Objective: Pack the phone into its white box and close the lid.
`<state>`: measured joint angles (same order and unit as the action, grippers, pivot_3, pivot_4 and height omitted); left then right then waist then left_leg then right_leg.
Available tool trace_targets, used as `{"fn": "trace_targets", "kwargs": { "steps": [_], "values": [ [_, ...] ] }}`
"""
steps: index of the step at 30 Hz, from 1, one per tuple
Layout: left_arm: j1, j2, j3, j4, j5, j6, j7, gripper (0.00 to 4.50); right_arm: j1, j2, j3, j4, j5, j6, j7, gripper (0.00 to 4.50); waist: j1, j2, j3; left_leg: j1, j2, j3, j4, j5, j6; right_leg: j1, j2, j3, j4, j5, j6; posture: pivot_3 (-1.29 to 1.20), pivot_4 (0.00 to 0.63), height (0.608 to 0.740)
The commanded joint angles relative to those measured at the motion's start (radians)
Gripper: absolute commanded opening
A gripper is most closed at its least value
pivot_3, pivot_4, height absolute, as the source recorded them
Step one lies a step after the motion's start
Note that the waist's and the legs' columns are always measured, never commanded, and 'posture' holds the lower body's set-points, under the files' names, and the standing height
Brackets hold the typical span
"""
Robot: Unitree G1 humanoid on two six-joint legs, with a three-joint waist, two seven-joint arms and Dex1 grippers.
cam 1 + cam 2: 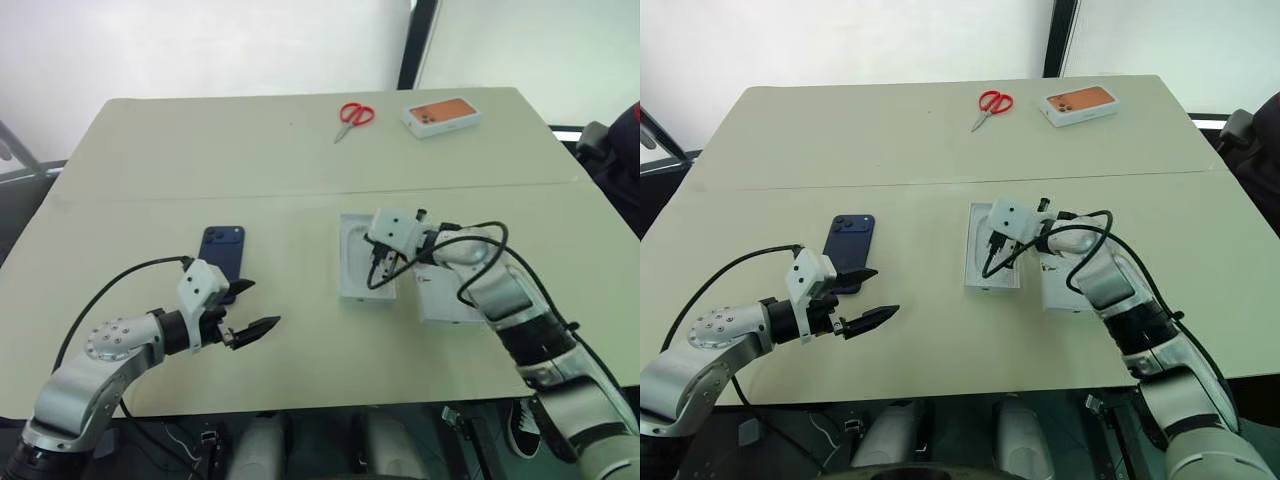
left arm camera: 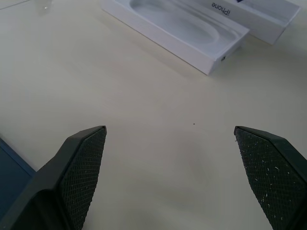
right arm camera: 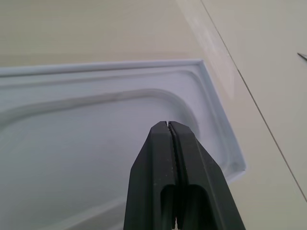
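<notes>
The dark navy phone [image 1: 222, 250] lies flat on the table, left of centre, and its edge [image 2: 8, 165] shows beside my left fingers. My left gripper [image 1: 254, 308] hovers just in front of it, open and empty, over bare table [image 2: 170, 132]. The white box [image 1: 352, 288] sits at centre right with a thin white insert, shaped with a rounded recess, lying in it. My right gripper [image 3: 168, 125] is shut and empty, its tips over that recess; whether they touch it I cannot tell. The lid [image 1: 447, 302] lies beside the box on the right, partly under my right arm.
Red-handled scissors [image 1: 354, 116] and a small white box with an orange top [image 1: 441, 113] lie near the table's far edge. A seam crosses the table [image 1: 150, 195] from side to side. Black cables loop beside both wrists.
</notes>
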<state>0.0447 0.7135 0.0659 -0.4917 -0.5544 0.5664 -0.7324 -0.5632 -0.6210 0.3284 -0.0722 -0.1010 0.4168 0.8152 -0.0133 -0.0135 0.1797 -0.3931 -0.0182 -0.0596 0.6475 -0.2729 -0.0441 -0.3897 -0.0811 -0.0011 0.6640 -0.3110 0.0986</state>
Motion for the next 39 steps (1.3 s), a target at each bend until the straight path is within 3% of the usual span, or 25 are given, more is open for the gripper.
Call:
{"fn": "trace_targets", "kwargs": {
  "steps": [1,11,18,22,27,31,34,39],
  "values": [
    [-0.013,-0.016,0.038,-0.004,-0.019,0.011,0.018,4.5,0.061,-0.027,0.013,-0.129,0.023,0.069,0.062,0.03,0.001,0.0,0.0,0.0,0.0,0.0,0.0,0.0,0.0,0.0,0.0,0.0,0.0,0.0,0.0,0.0,0.15,0.74],
    [-0.026,-0.047,0.103,0.016,-0.052,0.045,0.062,4.5,0.084,-0.005,0.024,-0.157,-0.005,0.121,0.032,0.03,0.0,0.0,0.0,0.001,0.0,0.0,0.001,0.0,0.0,0.001,0.0,0.0,0.001,0.0,0.0,0.0,0.15,0.74],
    [-0.006,-0.058,0.258,0.072,-0.125,0.122,0.116,4.5,0.028,0.024,-0.027,-0.224,0.087,0.127,0.07,0.03,-0.003,0.0,0.0,0.001,0.0,0.0,0.001,0.0,0.0,0.0,0.0,0.0,0.001,0.0,0.0,0.0,0.15,0.74],
    [-0.034,-0.105,0.369,0.113,-0.218,0.211,0.215,4.5,-0.007,0.101,0.008,-0.224,0.096,0.157,0.042,0.03,-0.001,0.0,0.0,0.001,0.001,-0.001,0.001,0.0,0.0,0.001,0.0,0.0,0.001,0.0,0.0,0.0,0.15,0.74],
    [-0.061,-0.134,0.422,0.121,-0.276,0.279,0.301,4.5,-0.023,0.149,0.043,-0.206,0.077,0.169,0.02,0.03,0.002,-0.001,0.0,0.001,-0.001,-0.001,0.001,0.0,0.0,0.001,0.0,0.0,0.001,0.0,0.0,0.0,0.15,0.74],
    [-0.187,-0.125,0.392,0.268,-0.278,0.547,0.491,4.5,-0.116,0.332,0.175,0.02,-0.041,0.156,-0.124,0.03,-0.009,-0.001,0.0,0.002,-0.001,-0.001,0.001,0.001,-0.002,0.0,0.001,0.0,0.003,0.001,-0.001,0.0,0.15,0.74],
    [-0.276,-0.166,0.449,0.338,-0.322,0.623,0.554,4.5,-0.152,0.407,0.214,0.115,-0.067,0.121,-0.146,0.03,-0.005,-0.001,0.0,0.002,-0.001,-0.001,0.0,0.003,-0.005,-0.002,0.004,-0.001,0.006,0.001,-0.002,0.0,0.15,0.74],
    [-0.332,-0.163,0.438,0.382,-0.31,0.702,0.574,4.5,-0.191,0.495,0.259,0.231,-0.108,0.066,-0.176,0.03,-0.006,-0.001,-0.001,0.002,-0.001,-0.002,0.001,0.004,-0.007,-0.002,0.002,-0.001,0.006,0.001,-0.002,0.0,0.15,0.74]
  ]
}}
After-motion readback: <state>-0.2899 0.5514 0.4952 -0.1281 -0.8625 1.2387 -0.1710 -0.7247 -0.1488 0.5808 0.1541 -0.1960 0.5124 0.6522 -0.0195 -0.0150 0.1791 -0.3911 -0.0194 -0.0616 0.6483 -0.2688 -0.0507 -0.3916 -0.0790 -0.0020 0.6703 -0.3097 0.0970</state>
